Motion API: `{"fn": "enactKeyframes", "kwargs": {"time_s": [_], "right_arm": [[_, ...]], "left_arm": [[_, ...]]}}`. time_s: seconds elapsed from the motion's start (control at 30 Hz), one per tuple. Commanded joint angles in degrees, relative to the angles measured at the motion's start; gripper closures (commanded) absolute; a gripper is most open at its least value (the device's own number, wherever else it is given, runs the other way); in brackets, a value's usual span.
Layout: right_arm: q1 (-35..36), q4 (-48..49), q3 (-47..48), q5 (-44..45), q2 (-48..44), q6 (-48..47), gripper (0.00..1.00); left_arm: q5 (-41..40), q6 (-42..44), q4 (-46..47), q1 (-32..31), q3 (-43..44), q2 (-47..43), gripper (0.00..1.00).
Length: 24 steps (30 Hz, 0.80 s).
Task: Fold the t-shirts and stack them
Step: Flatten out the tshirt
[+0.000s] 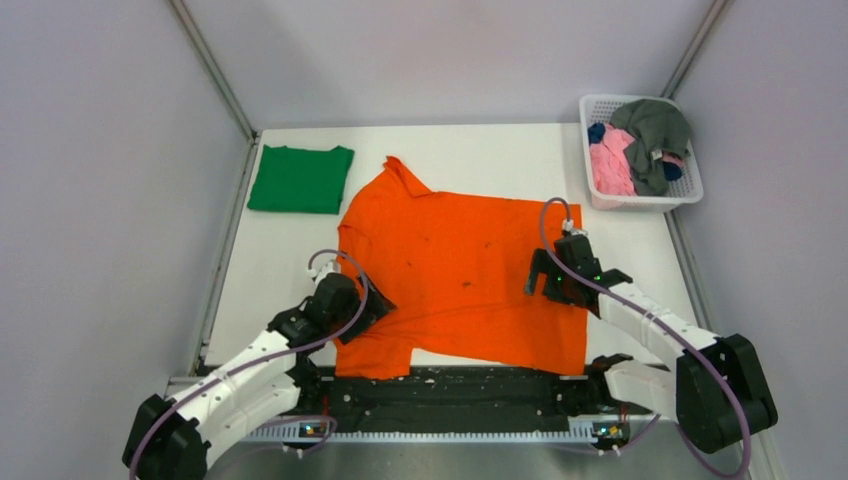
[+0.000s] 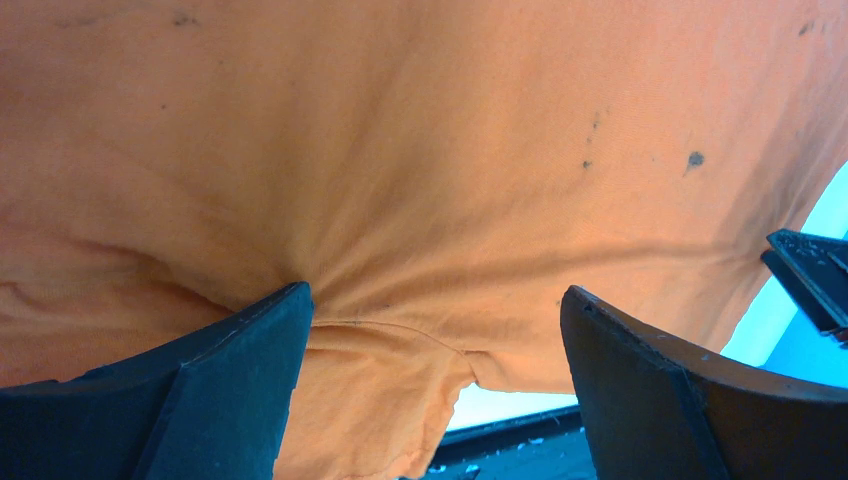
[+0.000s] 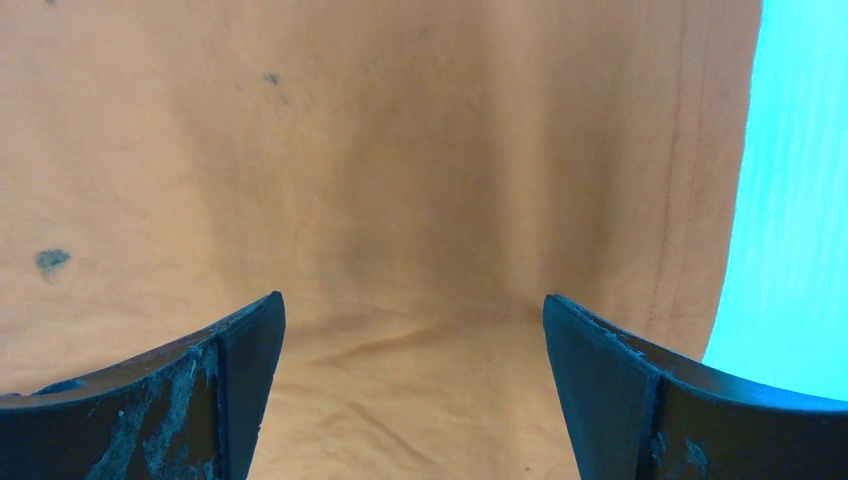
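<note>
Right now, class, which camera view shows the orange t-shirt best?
The top external view: the orange t-shirt lies spread out there, with nearly all its outline visible. The left wrist view shows only a puckered patch near a sleeve. The right wrist view shows flat cloth and one hemmed edge.

Both arms are built of white link shells set between black joint housings. The left arm (image 1: pixel 250 365) and the right arm (image 1: pixel 655 322) each bend at a bulky black elbow. A thin mauve cable (image 1: pixel 340 262) runs along the left arm in a loop, and a second cable (image 1: pixel 548 215) of the same colour runs along the right. The left gripper (image 2: pixel 435 300) and right gripper (image 3: pixel 412 300) have dark, wedge-shaped fingers (image 3: pixel 225 400), scuffed with pale specks. A black rail (image 1: pixel 450 398) with small lit indicators links the bases.
</note>
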Motion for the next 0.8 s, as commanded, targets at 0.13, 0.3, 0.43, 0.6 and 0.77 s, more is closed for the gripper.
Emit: {"fn": "enactKeyframes", "kwargs": {"time_s": [0.13, 0.3, 0.43, 0.6, 0.77], "right_arm": [[1.3, 8.0, 9.6, -2.4, 0.6, -4.5, 0.01], [2.9, 10.0, 10.8, -3.3, 5.0, -5.3, 0.01], [2.9, 10.4, 8.8, -2.0, 6.4, -6.3, 0.01], [2.9, 11.7, 7.2, -2.0, 9.3, -6.2, 0.01], [2.9, 12.0, 7.6, -1.0, 11.1, -6.4, 0.01]], "left_arm": [[-10.1, 11.8, 6.3, 0.0, 19.8, 13.0, 0.01], [-11.1, 16.2, 12.4, 3.6, 35.4, 32.8, 0.01], [-8.9, 19.1, 17.5, 8.0, 49.2, 51.5, 0.01], [3.3, 18.5, 20.1, 13.4, 66.9, 69.8, 0.01], [6.5, 18.0, 21.6, 14.3, 76.8, 81.4, 0.01]]}}
